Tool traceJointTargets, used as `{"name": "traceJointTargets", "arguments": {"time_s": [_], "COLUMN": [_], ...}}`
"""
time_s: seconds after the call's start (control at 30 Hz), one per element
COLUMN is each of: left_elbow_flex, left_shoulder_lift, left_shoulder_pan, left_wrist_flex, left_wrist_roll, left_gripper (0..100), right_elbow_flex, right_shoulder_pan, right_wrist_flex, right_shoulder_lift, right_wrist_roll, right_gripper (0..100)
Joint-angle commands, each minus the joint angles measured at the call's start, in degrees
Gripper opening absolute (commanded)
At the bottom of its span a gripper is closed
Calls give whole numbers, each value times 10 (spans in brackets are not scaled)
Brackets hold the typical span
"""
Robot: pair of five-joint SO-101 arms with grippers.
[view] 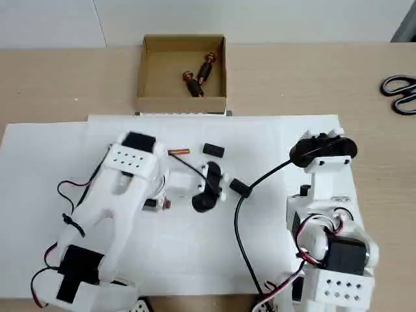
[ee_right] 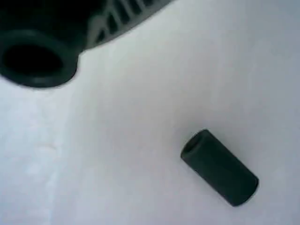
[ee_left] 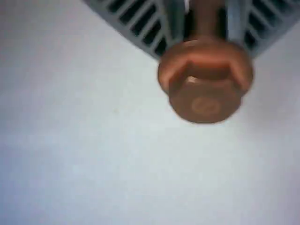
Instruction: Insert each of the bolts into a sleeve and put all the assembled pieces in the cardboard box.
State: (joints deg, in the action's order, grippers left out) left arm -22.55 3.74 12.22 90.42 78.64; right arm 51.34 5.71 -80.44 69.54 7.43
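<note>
Wood desk [view: 58, 78], mostly under a white sheet [view: 195, 260]. Two white arms stand at the sheet's near corners, the left arm [view: 123, 188] and the right arm [view: 325, 214]. One cardboard box [view: 148, 71] sits at the sheet's far edge, with two pieces [view: 207, 67] by its right wall. Scissors [view: 400, 91] lie at the desk's right edge, cut off. Mid-sheet lie two sleeves [view: 213, 150], apart, and one bolt [view: 179, 152] near the farther one.

The left gripper [ee_left: 206, 26] clamps a second bolt [ee_left: 204, 89] by its shank, with the hex head toward the camera. The right gripper [ee_right: 79, 23] grasps a third sleeve [ee_right: 37, 58], seen end-on and partly cut off. A lying sleeve [ee_right: 219, 168] rests apart on the sheet; which of the two it is, I cannot tell.
</note>
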Motion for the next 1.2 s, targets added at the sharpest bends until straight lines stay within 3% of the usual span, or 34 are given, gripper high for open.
{"name": "traceJointTargets", "arguments": {"time_s": [0.0,0.23,0.5,0.7,0.9,0.97,1.17], "left_elbow_flex": [88,226,334,327,305,268,99], "left_shoulder_lift": [3,3,87,207,327,365,521], "left_shoulder_pan": [4,-10,-6,-10,-10,-10,-29], "left_wrist_flex": [51,60,60,82,78,57,-60], "left_wrist_roll": [95,-76,-351,-549,-558,-585,-799], "left_gripper": [5,5,5,6,6,6,6], "right_elbow_flex": [-7,-67,-105,-142,-171,-169,-120], "right_shoulder_pan": [1,1,0,-11,-75,-103,-173], "right_wrist_flex": [13,14,-45,-86,-81,-73,-6], "right_shoulder_lift": [5,4,5,5,5,5,6], "right_wrist_roll": [-4,-4,-4,-4,-4,-10,-11], "right_gripper": [4,4,4,4,5,5,4]}}
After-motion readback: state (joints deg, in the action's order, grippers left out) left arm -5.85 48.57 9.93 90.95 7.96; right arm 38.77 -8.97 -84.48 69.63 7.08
